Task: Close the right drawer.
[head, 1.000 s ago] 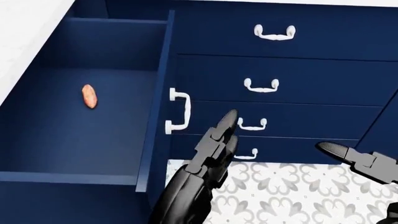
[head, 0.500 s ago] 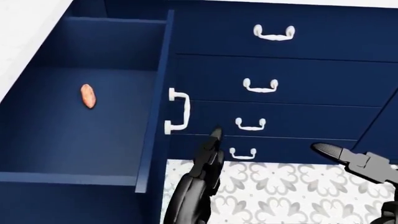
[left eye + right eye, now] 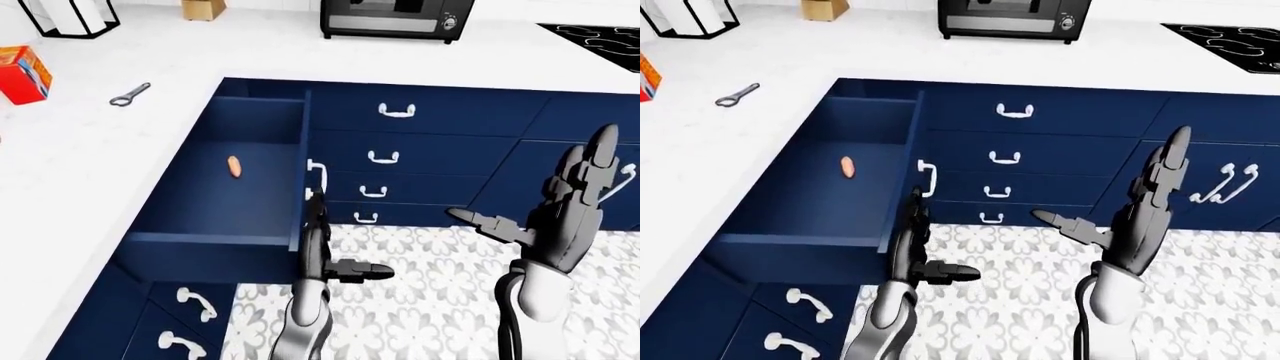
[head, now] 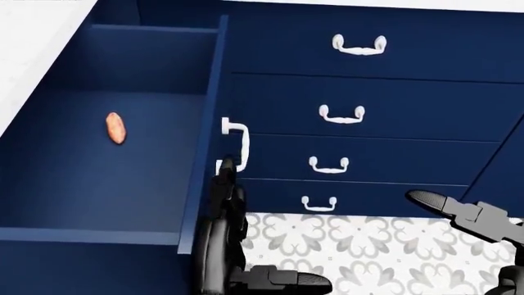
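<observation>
The open dark blue drawer (image 3: 215, 210) sticks out of the left cabinet run under the white counter. A small orange oblong thing (image 4: 116, 128) lies inside it. Its front panel (image 4: 211, 123) carries a white handle (image 4: 238, 146). My left hand (image 3: 325, 240) is open, fingers pointing up along the panel's outer face just below the handle, thumb sticking out to the right. Whether it touches the panel I cannot tell. My right hand (image 3: 545, 206) is open and empty, raised over the floor to the right, well clear of the drawer.
A stack of closed blue drawers with white handles (image 3: 397, 111) faces me right of the open drawer. More drawer handles (image 3: 195, 302) sit below it. On the counter lie a bottle opener (image 3: 130, 94), a red box (image 3: 22, 73) and an oven (image 3: 395, 16). Patterned floor (image 3: 430, 300) lies below.
My left hand has moved left from the lower drawer handles to the open drawer's front panel, turning edge-on with the thumb out to the right. The right hand has barely moved.
</observation>
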Tool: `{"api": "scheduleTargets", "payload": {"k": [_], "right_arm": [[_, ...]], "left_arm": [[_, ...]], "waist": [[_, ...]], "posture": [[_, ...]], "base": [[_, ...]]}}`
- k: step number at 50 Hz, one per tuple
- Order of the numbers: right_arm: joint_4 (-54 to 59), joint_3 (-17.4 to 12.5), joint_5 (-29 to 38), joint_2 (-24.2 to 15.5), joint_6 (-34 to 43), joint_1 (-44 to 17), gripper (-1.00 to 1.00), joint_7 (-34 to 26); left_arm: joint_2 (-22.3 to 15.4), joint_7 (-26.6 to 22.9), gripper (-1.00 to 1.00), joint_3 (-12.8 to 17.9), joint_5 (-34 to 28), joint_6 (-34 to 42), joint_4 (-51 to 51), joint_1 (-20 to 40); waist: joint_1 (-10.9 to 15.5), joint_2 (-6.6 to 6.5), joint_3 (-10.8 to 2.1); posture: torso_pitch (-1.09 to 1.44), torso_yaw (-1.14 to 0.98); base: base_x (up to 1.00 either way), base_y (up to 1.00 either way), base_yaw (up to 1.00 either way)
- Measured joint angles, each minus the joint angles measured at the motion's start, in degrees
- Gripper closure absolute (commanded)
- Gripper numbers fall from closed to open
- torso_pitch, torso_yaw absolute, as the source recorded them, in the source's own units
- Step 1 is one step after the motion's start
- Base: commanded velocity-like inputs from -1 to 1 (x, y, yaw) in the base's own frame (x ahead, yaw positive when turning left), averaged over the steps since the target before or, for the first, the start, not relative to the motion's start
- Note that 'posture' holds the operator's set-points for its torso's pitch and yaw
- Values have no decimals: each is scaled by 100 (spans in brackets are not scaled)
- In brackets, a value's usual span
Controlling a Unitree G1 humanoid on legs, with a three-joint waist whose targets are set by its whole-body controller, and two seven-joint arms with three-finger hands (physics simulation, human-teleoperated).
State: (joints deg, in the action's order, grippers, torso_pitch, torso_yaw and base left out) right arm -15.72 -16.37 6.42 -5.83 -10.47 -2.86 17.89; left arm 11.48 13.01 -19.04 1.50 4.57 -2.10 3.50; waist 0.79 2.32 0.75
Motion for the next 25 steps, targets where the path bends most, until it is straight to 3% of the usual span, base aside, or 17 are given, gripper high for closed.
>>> {"api": "scheduleTargets", "payload": {"k": [25], "right_arm": [[107,24,27,-7,-58,-19,-100,11]], "left_arm": [[36,415,-100,436,357,-38,-341,316]], "waist": [[-96,-45,-26]], "posture": [[0,0]], "base": [[0,0,0]]}}
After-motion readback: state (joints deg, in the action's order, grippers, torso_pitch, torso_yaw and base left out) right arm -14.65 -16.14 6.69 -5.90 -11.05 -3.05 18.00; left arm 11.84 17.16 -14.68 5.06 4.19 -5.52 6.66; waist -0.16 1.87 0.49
